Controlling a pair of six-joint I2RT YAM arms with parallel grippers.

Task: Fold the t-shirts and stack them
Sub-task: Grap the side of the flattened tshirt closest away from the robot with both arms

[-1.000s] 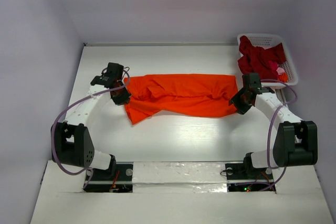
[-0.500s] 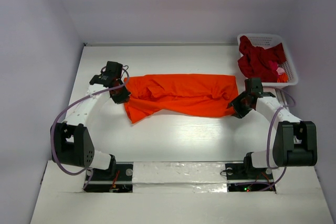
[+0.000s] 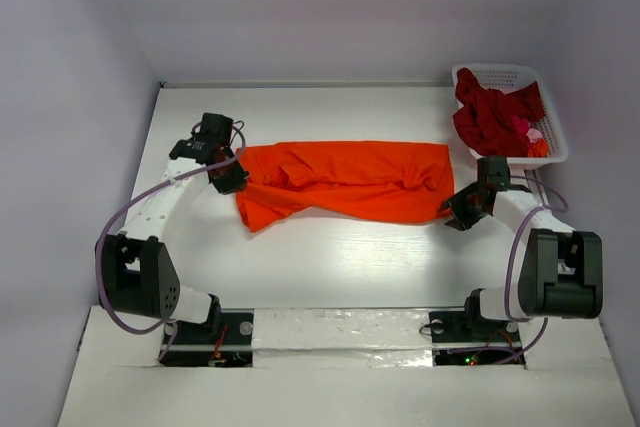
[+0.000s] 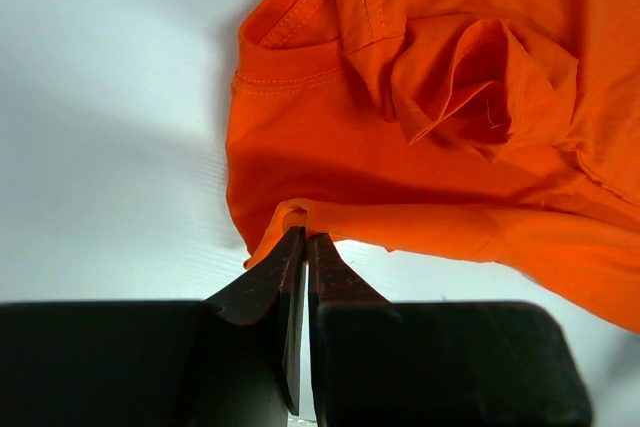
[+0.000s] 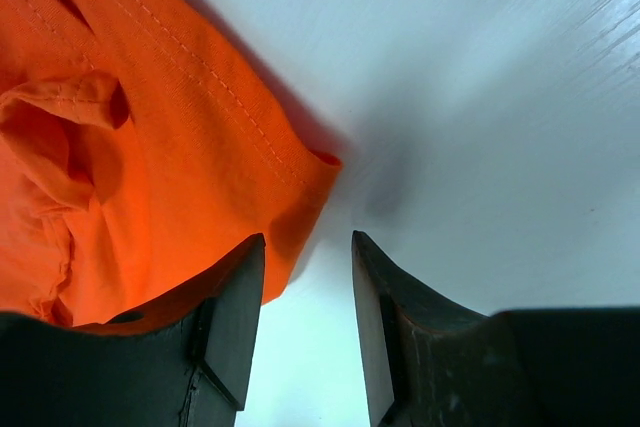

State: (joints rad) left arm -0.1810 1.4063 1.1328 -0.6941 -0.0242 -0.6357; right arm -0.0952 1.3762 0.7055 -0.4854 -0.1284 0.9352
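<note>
Left claw (image 4: 300, 239) pinched tight on orange t-shirt (image 3: 345, 179) edge nr collar. Right claw (image 5: 305, 247) spread, nothing betw jaws, hem corner just beside. Shirt rumpled, mid counter (image 3: 330, 267). Reckon: slide right jaw under corner, bite both layers, then pull taut w/ left. Crimson t-shirts (image 3: 490, 112) in basket (image 3: 505, 72).

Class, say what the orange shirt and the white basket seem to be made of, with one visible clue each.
Bright orange-red t-shirt: soft knit cloth, probably cotton, matte; stitched hems and limp folds show. White lattice basket: likely moulded plastic, smooth; regular open holes in its wall.
</note>
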